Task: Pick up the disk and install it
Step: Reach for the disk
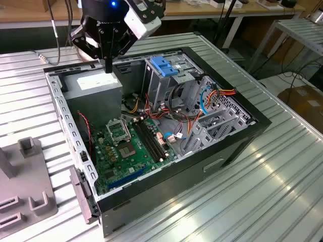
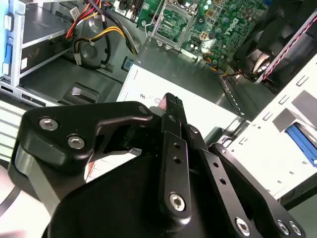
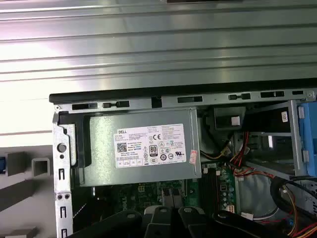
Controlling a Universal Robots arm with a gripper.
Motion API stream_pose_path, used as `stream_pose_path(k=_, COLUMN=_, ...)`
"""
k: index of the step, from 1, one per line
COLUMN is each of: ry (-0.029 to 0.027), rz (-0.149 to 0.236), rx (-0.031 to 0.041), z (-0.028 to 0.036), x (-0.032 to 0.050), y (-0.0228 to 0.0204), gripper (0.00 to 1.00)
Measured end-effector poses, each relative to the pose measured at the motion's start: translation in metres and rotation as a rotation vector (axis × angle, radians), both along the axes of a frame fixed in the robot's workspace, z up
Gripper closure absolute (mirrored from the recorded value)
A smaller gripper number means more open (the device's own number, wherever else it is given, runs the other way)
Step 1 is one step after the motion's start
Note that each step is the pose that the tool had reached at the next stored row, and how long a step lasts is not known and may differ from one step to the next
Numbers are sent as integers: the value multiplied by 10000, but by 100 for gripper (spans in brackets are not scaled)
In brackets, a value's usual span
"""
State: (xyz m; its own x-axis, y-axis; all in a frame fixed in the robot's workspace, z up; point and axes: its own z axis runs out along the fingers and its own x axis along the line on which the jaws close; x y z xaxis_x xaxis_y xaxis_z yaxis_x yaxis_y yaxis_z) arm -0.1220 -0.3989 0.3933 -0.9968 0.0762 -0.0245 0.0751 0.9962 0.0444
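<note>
Exterior view: the gripper [image 1: 107,66] hangs fingers-down over the open computer case [image 1: 212,166]. Jaws are together with nothing between them. Directly beneath them is one grey power supply [image 1: 96,91]. The case also holds one green motherboard [image 1: 126,146] and one silver drive cage [image 1: 166,85] topped by a blue tab [image 1: 164,65], both off to the side of the jaws. One grey fixture [image 1: 25,191] sits on the slatted table [image 1: 262,201], outside the case.

Second wrist view: jaw tips are closed above the power supply's label. The disk [image 2: 299,136] shows as a strip of blue carrier beyond the case wall [image 2: 267,153], well apart from the jaws. Its long axis and facing cannot be told.

First wrist view: one blue sliver of the disk [image 3: 2,164] lies beside the fixture [image 3: 20,191], outside the case. The power supply [image 3: 143,144] is nearest the gripper.
</note>
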Motion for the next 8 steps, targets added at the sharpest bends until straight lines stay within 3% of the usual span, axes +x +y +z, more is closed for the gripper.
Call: stream_pose_path(k=8, ry=0, rz=0, rx=0, z=0, x=-57, y=0, gripper=90)
